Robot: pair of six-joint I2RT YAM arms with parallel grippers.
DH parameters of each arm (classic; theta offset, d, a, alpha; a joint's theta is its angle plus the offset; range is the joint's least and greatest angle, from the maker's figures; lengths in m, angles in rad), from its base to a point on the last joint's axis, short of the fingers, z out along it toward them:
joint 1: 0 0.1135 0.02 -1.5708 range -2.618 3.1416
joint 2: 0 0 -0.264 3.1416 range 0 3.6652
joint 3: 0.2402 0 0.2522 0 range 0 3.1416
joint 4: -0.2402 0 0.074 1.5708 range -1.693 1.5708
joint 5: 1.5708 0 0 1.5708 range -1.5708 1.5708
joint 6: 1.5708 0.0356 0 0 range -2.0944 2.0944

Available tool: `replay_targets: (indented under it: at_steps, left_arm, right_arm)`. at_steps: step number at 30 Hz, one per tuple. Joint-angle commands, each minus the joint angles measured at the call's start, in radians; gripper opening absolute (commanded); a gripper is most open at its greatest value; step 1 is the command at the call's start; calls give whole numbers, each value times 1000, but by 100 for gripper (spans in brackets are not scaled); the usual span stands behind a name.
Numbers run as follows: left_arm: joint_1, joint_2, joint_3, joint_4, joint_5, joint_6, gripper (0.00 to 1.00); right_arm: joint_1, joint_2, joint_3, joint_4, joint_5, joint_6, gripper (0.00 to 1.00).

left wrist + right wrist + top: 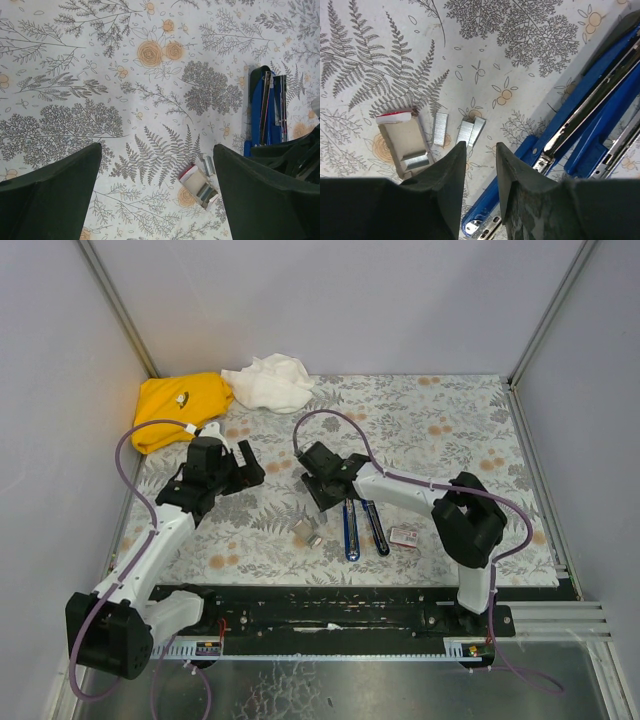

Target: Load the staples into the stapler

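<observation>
I have the right claw (480, 147) hanging low over the counter (450, 440), its fingers narrowed to a slim gap that grips nothing. Three loose staple strips (465, 132) lie flat just ahead of its tips, the nearest almost in line with the gap. Just left of them sits the staple tray (405, 145), a small open cardboard box with a red flap at its far end and one silvery strip lying inside; its near end is cut off by my left-hand finger. To the right of the claw the stapler (582, 150) lies swung wide open, blue arm and metal channel running diagonally out of the right wrist view, so I cannot see its far end there. From overhead the stapler (350, 530) shows as two long thin arms side by side in front of the right claw, with the tray to their left and a printed box (403, 536), whitish and red, to their right. The left claw (157, 147) is spread wide, holding nothing, well back from the tray. A yellow cloth (180, 405) and a white cloth (268, 382) lie at the far edge.
</observation>
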Motion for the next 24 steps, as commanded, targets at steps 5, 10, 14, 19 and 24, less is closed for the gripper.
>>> replay_targets:
  at_steps: [5,10,14,19,24]
  left_arm:
    - [9,22,-7,47,37,-5,91]
    - [9,27,-5,46,39,-5,91]
    - [9,30,-6,46,43,-5,91]
    - [9,32,-5,46,48,-6,91]
    - [9,35,-5,46,49,-6,91]
  right_arm:
    - [7,35,26,39,-90,76,37]
    - [38,84,68,22,-72,81,38]
    - [47,106,78,23,-63,93,41]
    - [54,122,82,28,-62,100,40]
    - [58,137,91,27,-64,102,38]
